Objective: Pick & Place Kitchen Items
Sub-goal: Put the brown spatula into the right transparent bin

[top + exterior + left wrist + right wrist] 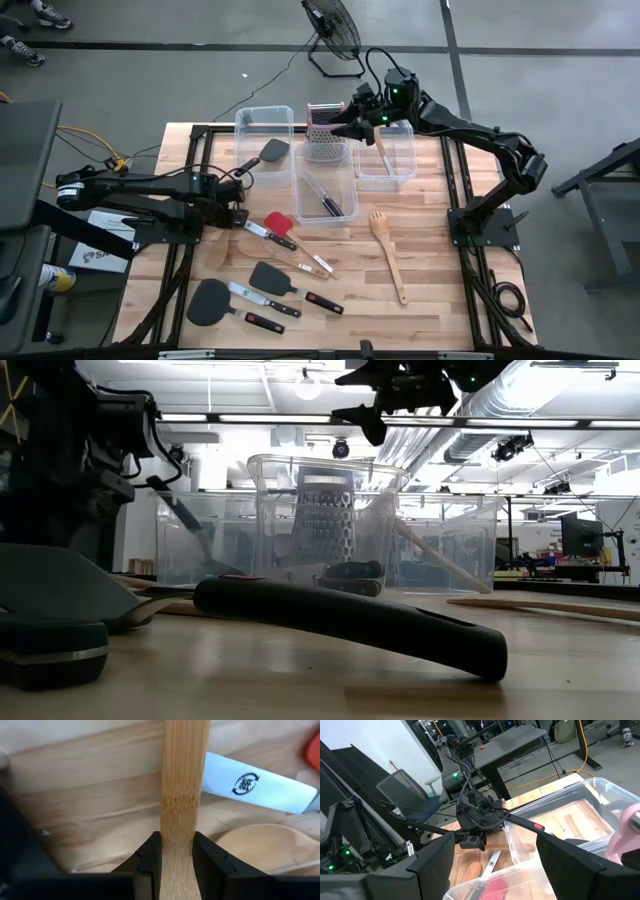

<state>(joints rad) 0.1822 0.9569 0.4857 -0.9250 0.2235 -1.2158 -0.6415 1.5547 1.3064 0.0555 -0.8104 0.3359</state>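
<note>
My left gripper (238, 215) (177, 842) points down at the table's left side, shut on the handle of a pale wooden utensil (182, 780). Beside it lie a wooden spoon bowl (260, 845), a steel knife (260, 787) (258, 230) and the red spatula (280, 222). My right gripper (345, 120) (495, 852) hangs open and empty high over the clear bins at the far side. Black spatulas (270, 278) (210, 300), black-handled knives (315, 298) and a wooden fork (385, 250) lie flat on the table. My left gripper pinches the wooden handle (177, 827) between its two fingers, one on each long side. The fingers come from above, pointing steeply down. The handle runs on straight ahead, past the fingertips. Whether the utensil still touches the table does not show.
Three clear bins stand at the far side: the left one (265, 130) holds a black spatula (272, 152), the middle one (325, 190) holds knives, the right one (388, 155) a wooden utensil. A steel box grater (322, 145) stands between them. Bare wood lies at the near right.
</note>
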